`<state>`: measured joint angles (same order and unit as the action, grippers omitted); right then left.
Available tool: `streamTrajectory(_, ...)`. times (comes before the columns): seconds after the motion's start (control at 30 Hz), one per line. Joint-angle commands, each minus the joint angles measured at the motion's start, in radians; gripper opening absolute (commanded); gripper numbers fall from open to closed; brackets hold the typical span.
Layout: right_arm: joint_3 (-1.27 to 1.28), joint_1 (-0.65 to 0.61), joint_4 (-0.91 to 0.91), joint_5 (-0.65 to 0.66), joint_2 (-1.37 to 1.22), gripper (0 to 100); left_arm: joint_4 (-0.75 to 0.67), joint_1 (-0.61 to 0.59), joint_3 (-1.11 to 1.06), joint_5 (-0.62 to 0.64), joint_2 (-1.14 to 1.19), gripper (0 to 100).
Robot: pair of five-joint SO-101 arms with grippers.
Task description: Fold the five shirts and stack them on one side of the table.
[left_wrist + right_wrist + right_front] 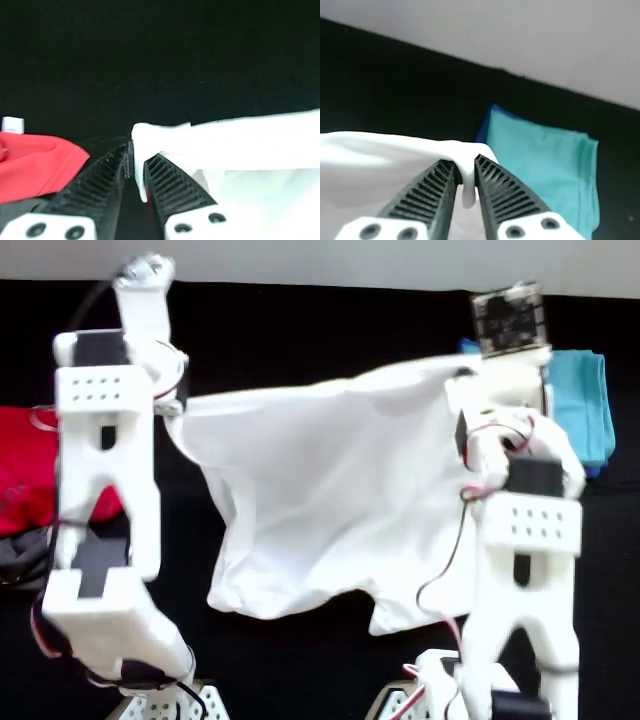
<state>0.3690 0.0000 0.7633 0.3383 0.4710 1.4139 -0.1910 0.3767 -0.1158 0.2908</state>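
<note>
Centrally: white shirt (330, 500), plain, rumpled. Hung spread above black table (300, 330), top edge stretched taut, lower hem sagging in loose folds. Was pinched at one corner by left gripper (136, 159), narrow on the cloth; at the opposite corner by right gripper (465, 172), likewise clamped. Nearby: red shirt (35, 165) on the left; folded teal shirt (540, 170) on the right.

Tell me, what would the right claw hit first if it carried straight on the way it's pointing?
Past the white shirt it pinches, the right gripper seems aimed at the bare black table ahead, though it might pass above it; depth is unclear.
</note>
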Motion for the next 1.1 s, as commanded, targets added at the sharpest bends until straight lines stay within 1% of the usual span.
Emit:
streamTrajectory(0.0, 0.01, -0.004, -0.05, 0.008, -0.088, 0.6, -0.08, -0.005, 0.021, -0.008, 0.13, 1)
streamTrajectory(0.1, -0.027, -0.005, -0.047, 0.008, -0.176, 0.6, -0.101, -0.005, 0.087, -0.006, 0.206, 1)
streamTrajectory(0.2, -0.07, -0.005, -0.045, 0.008, -0.231, 0.6, -0.071, -0.005, 0.188, -0.006, 0.236, 2)
streamTrajectory(0.23, -0.081, -0.005, -0.045, 0.008, -0.243, 0.6, -0.04, -0.007, 0.222, -0.006, 0.237, 3)
streamTrajectory(0.33, -0.104, -0.007, -0.045, 0.008, -0.269, 0.6, 0.063, -0.007, 0.34, -0.006, 0.236, 13)
streamTrajectory(0.4, -0.104, -0.007, -0.045, 0.008, -0.272, 0.6, 0.132, -0.007, 0.43, -0.006, 0.236, 18)
streamTrajectory(0.53, -0.104, -0.008, -0.047, 0.008, -0.275, 0.6, 0.261, 0.019, 0.575, -0.005, 0.236, 16)
streamTrajectory(0.63, -0.104, -0.008, -0.047, 0.008, -0.275, 0.6, 0.358, 0.081, 0.595, -0.009, 0.237, 16)
streamTrajectory(0.73, -0.104, -0.008, -0.047, 0.008, -0.275, 0.6, 0.359, 0.142, 0.504, -0.009, 0.234, 16)
streamTrajectory(0.83, -0.104, -0.008, -0.047, 0.008, -0.275, 0.6, 0.353, 0.18, 0.475, -0.009, 0.236, 16)
streamTrajectory(0.93, -0.102, -0.008, -0.045, 0.008, -0.275, 0.6, 0.344, 0.173, 0.499, -0.011, 0.243, 16)
streamTrajectory(1.07, -0.102, -0.008, -0.045, 0.008, -0.274, 0.6, 0.259, 0.105, 0.501, -0.008, 0.243, 16)
